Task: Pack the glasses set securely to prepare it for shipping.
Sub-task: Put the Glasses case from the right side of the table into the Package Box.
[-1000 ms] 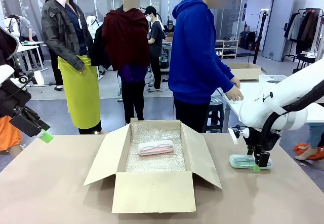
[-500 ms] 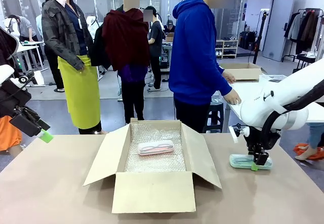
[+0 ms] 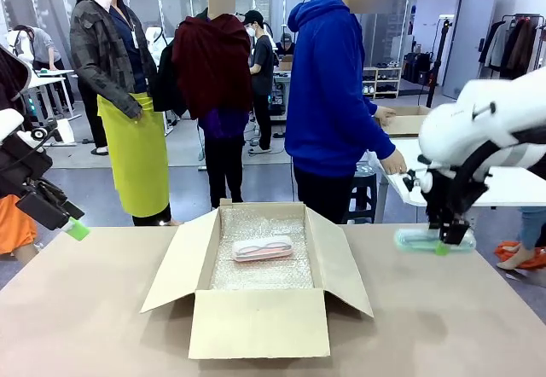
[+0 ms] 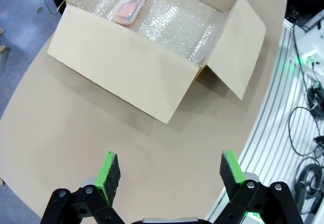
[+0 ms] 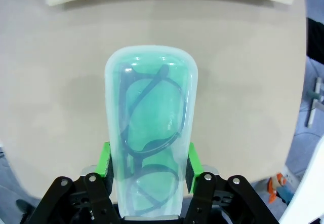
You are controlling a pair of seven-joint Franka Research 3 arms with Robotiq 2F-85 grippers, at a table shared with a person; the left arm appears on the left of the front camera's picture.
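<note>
The tabletop (image 3: 102, 334) is covered in brown paper. Toward its far edge, about midway along, stands an open cardboard box (image 3: 258, 321) with its front flap folded down toward the robot and its side flaps spread outward.

At the left edge of the tabletop, the left gripper (image 4: 169, 169) hangs in the air with its green-padded fingers spread wide and nothing between them. Its wrist camera looks down on bare paper and much of the box.

The floor of the box is lined with bubble wrap (image 3: 256, 223). The pink case (image 3: 262, 248) lies flat on the wrap, toward the back wall of the box, with a pair of glasses showing through its lid.

To the right of the box, near the far right corner of the tabletop, the right gripper (image 5: 148, 165) pinches the green case (image 5: 149, 133) across its narrow width. One green pad presses against each long side, close to one end. The case is held level, and dark-framed glasses (image 5: 152, 117) show through its translucent lid. The case is clear of the paper.

Beyond the far edge, a person in a blue hoodie (image 3: 328, 95) stands turned away, one hand (image 3: 394, 160) resting on another table.
</note>
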